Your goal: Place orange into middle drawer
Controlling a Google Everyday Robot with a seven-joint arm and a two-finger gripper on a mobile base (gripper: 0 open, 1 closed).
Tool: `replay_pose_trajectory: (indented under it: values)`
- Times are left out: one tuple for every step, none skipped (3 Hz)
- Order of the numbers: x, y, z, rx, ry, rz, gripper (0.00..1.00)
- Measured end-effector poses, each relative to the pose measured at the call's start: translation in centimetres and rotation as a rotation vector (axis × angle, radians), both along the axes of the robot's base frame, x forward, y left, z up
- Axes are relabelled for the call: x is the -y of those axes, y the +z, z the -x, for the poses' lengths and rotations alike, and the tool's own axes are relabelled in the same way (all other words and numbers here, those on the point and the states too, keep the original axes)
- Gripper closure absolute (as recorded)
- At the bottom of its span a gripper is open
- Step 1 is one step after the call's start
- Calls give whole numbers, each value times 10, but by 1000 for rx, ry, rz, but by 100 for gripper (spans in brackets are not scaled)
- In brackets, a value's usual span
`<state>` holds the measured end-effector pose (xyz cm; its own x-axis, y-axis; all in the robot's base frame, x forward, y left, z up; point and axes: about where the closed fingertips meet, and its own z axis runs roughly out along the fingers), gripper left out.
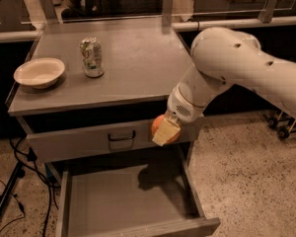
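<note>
- I see the white robot arm [237, 65] reaching in from the right and bending down past the front edge of the grey metal cabinet top [138, 63].
- The two-finger gripper [164, 132] hangs in front of the cabinet, just below the top's front edge and near the right end of the closed grey drawer front [79, 144].
- The gripper is clamped on the round orange fruit [156, 125]; one cream finger pad [166, 131] lies across the fruit's front, and peel shows on either side of it.
- The orange is in the air, touching no surface other than the gripper.
- The wide grey metal middle drawer [108, 201] is pulled open below; its flat floor is bare.
- The orange sits above the rear right part of the drawer, and a dark shadow [153, 177] falls on the floor beneath it.
- The dark loop handle [122, 140] on the closed drawer front is left of the orange and not touching it.
- On the cabinet top, the silver and green drinks can [92, 57] stands upright, with the cream shallow bowl [39, 72] near its left; both are well apart from the gripper.
- Dark cables [15, 181] trail on the floor to the cabinet's left.
</note>
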<state>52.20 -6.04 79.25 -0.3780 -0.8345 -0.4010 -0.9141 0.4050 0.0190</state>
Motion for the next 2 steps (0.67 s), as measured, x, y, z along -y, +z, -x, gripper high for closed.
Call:
replay_pose_trajectory:
  values:
    - [0, -1, 1, -3, 0, 0, 100]
    - [-10, -32, 21, -61, 1, -5, 100]
